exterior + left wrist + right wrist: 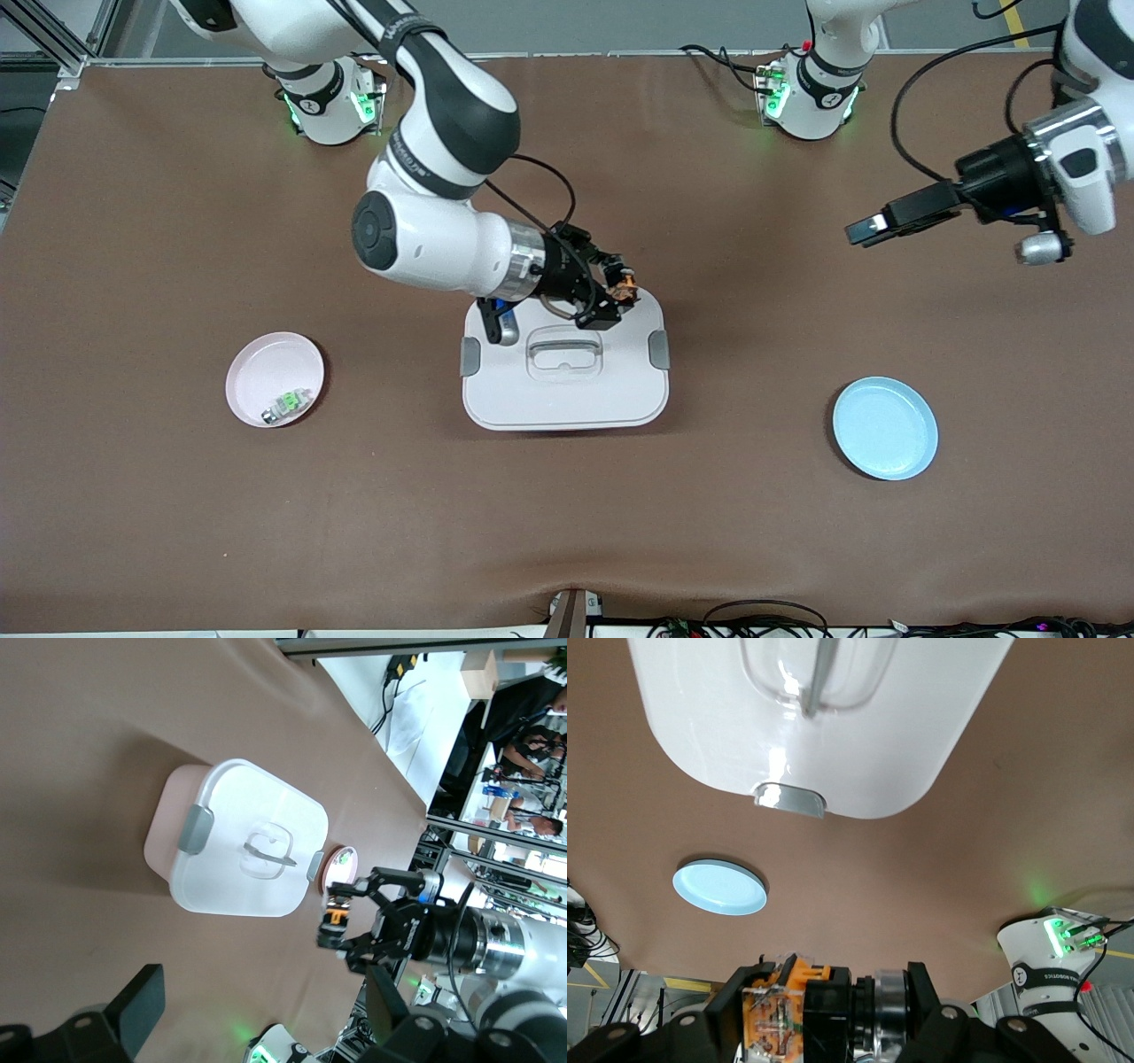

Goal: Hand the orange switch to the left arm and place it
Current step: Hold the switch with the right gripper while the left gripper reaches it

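The orange switch (625, 283) is up in the air, with my right gripper (620, 294) shut on it above the box's edge nearest the robots' bases. In the right wrist view the switch (780, 1014) shows an orange body and a black and silver collar, clamped between the fingers of the right gripper (822, 1010). The white box (567, 399) with grey clips stands at the table's middle, lid on. My left gripper (873, 229) hangs open and holds nothing, over bare table toward the left arm's end. The left wrist view shows the box (239, 850) and the held switch (335, 920).
A pink plate (266, 368) with a small green-and-silver part (288, 406) lies toward the right arm's end. A blue plate (884, 428) lies toward the left arm's end, nearer to the front camera than the left gripper. Brown cloth covers the table.
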{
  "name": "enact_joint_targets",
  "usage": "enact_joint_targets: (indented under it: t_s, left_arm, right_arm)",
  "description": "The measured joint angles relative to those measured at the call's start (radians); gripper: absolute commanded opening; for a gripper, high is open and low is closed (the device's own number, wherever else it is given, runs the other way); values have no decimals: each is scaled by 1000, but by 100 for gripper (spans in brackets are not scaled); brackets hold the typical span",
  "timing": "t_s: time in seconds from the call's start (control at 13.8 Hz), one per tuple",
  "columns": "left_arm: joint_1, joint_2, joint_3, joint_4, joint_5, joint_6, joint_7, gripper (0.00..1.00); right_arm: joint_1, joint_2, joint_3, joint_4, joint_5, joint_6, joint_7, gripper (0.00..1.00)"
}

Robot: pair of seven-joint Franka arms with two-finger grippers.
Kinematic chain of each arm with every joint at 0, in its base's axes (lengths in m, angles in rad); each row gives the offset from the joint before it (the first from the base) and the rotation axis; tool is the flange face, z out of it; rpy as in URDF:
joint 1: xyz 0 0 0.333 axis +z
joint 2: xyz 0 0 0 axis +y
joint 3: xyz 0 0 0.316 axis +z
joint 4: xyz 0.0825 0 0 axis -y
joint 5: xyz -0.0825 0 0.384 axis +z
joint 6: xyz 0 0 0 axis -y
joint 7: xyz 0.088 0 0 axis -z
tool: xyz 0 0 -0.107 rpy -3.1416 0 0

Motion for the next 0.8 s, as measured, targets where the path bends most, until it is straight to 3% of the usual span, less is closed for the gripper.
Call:
enact_joint_targets:
  t_s: [0.43, 0.8]
  left_arm:
    - [-2, 10, -225, -44, 0, 228, -148, 100]
    - [-3, 41, -288, -56, 0, 291, -158, 100]
  right_arm:
    - [31, 21, -2, 47, 0, 7, 134, 0]
    - [62, 27, -4, 53, 0, 70, 177, 0]
